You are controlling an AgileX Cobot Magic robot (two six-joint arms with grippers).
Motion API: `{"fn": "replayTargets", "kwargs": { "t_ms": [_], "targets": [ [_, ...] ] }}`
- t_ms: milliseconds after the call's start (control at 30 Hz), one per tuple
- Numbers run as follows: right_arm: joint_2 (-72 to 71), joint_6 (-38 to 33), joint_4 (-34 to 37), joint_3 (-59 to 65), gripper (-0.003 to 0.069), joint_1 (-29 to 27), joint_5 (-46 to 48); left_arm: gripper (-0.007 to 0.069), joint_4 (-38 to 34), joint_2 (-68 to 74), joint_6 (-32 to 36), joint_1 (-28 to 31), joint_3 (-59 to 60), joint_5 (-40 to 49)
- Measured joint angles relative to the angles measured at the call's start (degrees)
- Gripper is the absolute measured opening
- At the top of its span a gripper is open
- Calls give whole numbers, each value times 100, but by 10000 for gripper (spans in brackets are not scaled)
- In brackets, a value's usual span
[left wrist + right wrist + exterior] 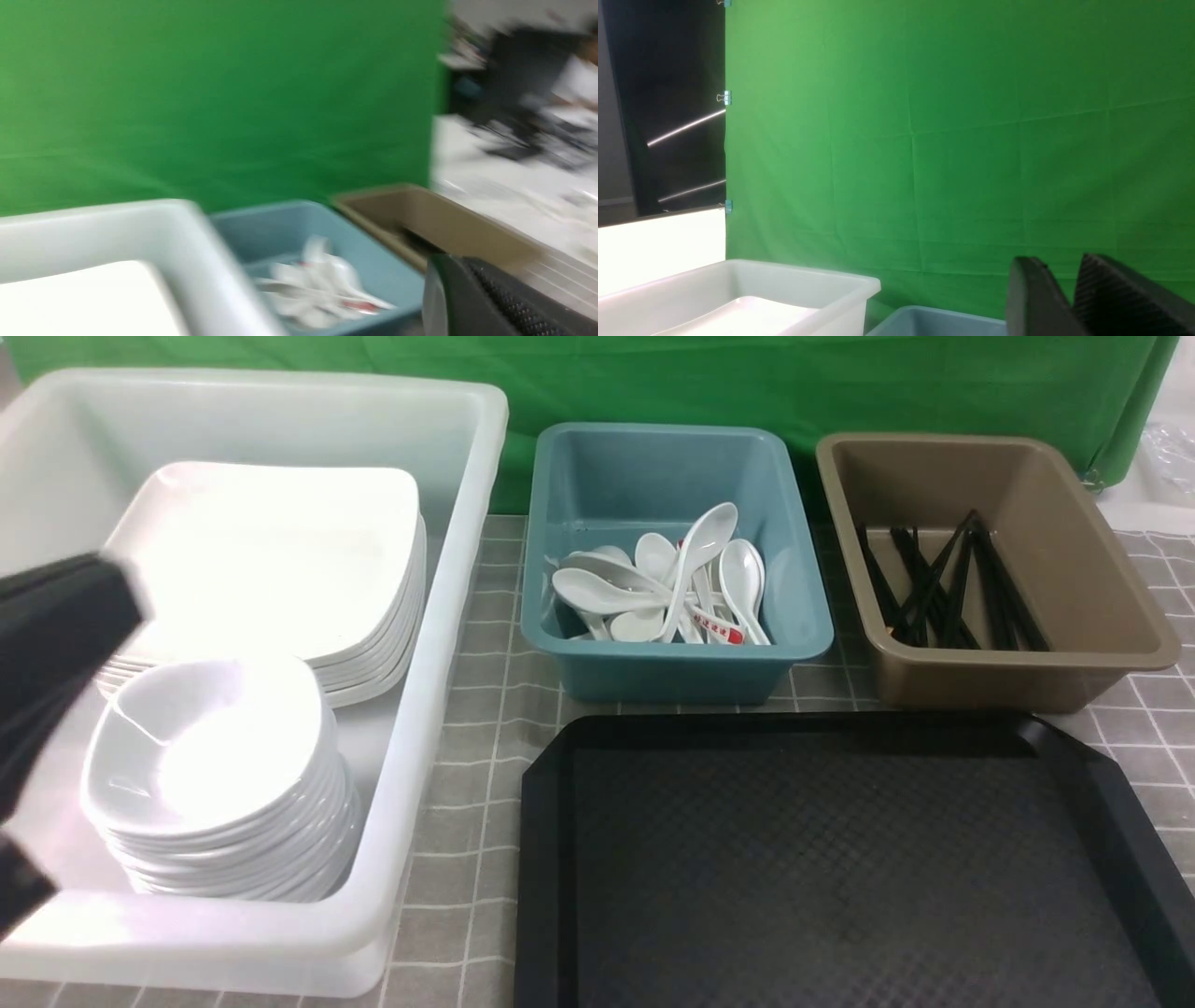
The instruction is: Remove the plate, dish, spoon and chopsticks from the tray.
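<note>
A table covered with a grey cloth ruled in thin white squares carries four things directly on it. The black tray lies at about five o'clock, nearest the robot, its textured surface bare; the big white tub fills the nine o'clock side, its near wall just beside the tray's left rim. Across the back, the teal tub sits at twelve o'clock and the brown tub at two o'clock, close together but apart, both just beyond the tray's far rim.
</note>
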Motion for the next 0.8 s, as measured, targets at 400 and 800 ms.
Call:
{"fn": "replayTargets", "kwargs": {
  "t_ms": [400,800],
  "targets": [
    [0,0,0,0,206,0,0,3,203,-2214,0,2301,2353,-120],
    [0,0,0,0,221,0,0,3,208,-2267,225,2566,2672,775]
  ]
}}
